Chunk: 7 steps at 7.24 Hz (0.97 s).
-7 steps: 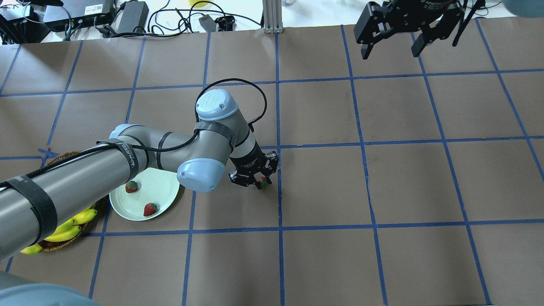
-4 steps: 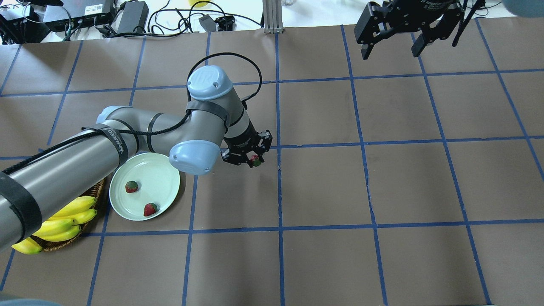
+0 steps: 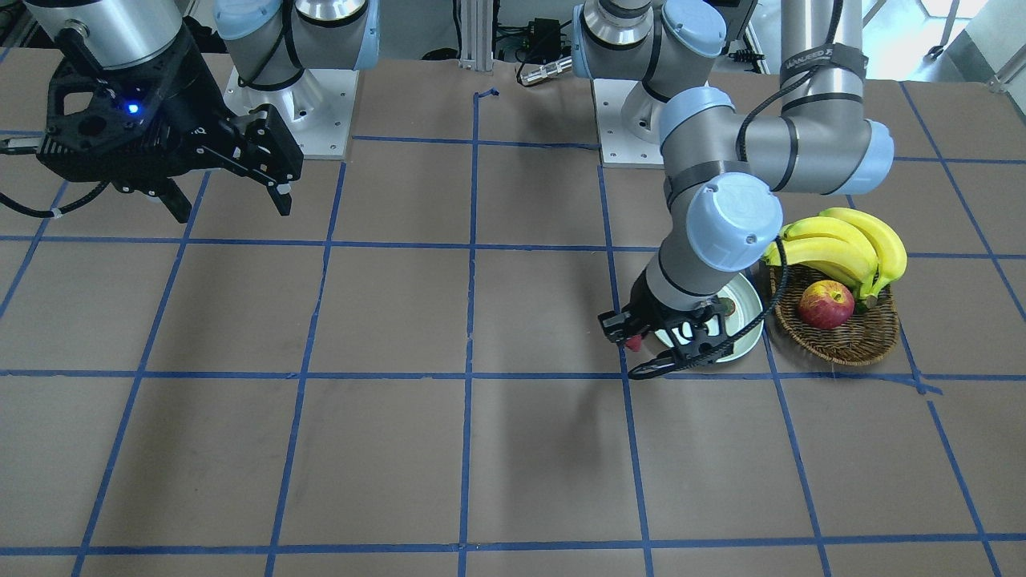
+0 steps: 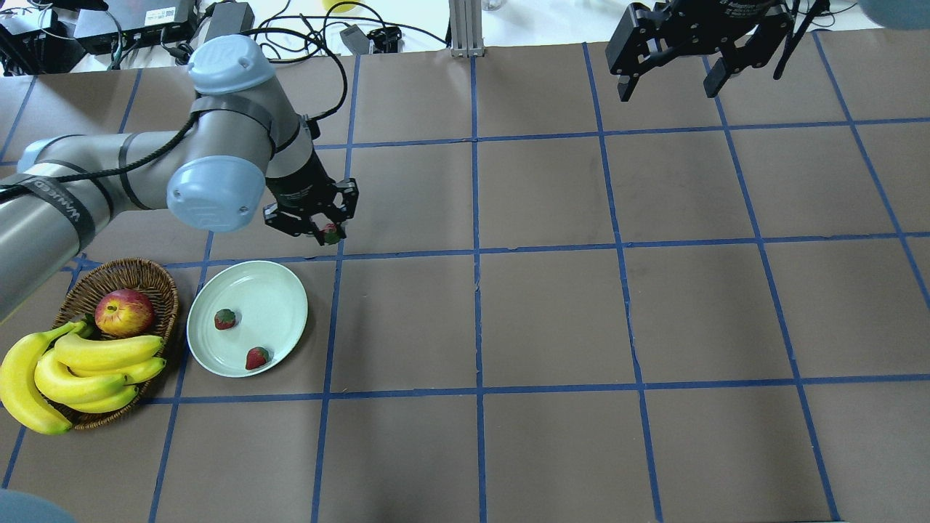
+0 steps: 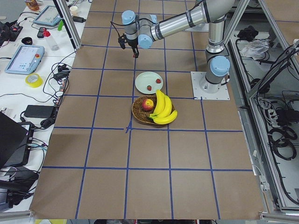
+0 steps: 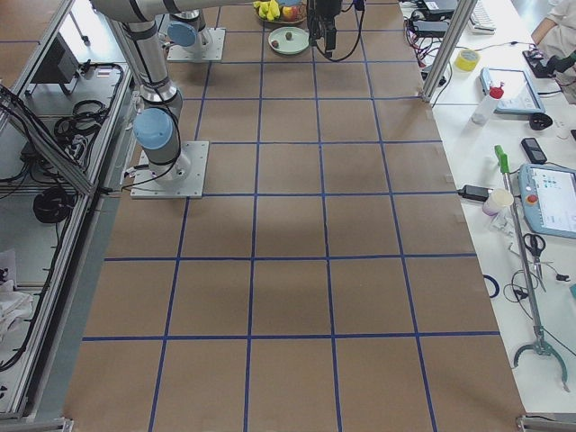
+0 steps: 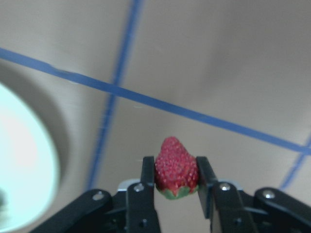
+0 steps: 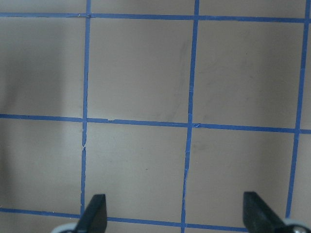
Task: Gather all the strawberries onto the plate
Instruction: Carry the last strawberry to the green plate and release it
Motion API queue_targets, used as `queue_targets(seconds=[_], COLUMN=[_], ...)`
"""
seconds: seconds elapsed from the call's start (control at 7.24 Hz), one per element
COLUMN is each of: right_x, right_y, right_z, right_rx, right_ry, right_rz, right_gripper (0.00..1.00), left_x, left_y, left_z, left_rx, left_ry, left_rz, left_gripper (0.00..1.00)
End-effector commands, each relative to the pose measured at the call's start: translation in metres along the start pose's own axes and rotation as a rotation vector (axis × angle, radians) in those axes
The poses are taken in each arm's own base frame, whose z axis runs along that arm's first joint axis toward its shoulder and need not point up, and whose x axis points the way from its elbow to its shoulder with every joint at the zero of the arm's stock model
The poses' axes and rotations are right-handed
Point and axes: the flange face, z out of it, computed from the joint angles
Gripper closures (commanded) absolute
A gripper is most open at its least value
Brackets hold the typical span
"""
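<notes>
Nearest the robot in the overhead view, a wicker basket (image 4: 138, 269) holds a bunch of bananas (image 4: 80, 363) and an apple (image 4: 123, 311). Just beside it the mint-green plate (image 4: 272, 301) lies on the brown surface (image 4: 552, 319). It carries two berries: the middle strawberry (image 4: 225, 319) and the rim strawberry (image 4: 256, 358). The front-facing view hides most of that plate behind the left arm (image 3: 801, 152), so only the overhead and left views show both berries clearly.

Past the plate's far edge the left claw (image 4: 328, 236) hangs above the surface, clamped on the third strawberry (image 7: 176, 167). Overhead that berry is a red speck. The left wrist view shows the fingers (image 7: 148, 174) pressing its sides, with the green cap toward the claw and the tip pointing out. The plate's pale rim is blurred at that view's left edge.

Farthest off, the right claw (image 4: 667, 88) is raised over the far right of the surface. Its wrist view shows the fingers wide apart, with only taped grid lines (image 8: 189, 125) between them.
</notes>
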Motion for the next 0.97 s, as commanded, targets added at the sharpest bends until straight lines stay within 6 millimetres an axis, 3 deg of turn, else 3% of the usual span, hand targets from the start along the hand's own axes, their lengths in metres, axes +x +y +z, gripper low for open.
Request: queue_targets(seconds=[0.0,0.28,0.41,0.55,0.69,0.83], right_x=[-0.001,0.000,-0.001,-0.001,-0.001,-0.001], right_y=[0.001,0.000,0.000,0.000,0.001,0.000], right_z=[-0.001,0.000,0.000,0.000,-0.001,0.000], right_rx=[0.001,0.000,0.000,0.000,0.001,0.000], right_ry=[0.000,0.000,0.000,0.000,0.000,0.000], right_rz=[-0.003,-0.002,-0.003,-0.003,-0.003,-0.003], right_gripper=[0.00,0.00,0.00,0.00,0.00,0.00], left_x=[-0.058,-0.085,-0.094,-0.094,-0.094,-0.094], left_y=[0.007,0.004,0.001,-0.001,-0.007,-0.015], left_z=[0.035,0.062,0.065,0.063,0.052,0.026], left_rx=[-0.128,-0.154,-0.158,-0.151,-0.119,-0.063], left_ry=[-0.088,-0.100,-0.094,-0.092,-0.088,-0.091], left_rz=[0.117,0.167,0.161,0.159,0.163,0.171], left_gripper=[1.00,1.00,1.00,0.69,0.01,0.00])
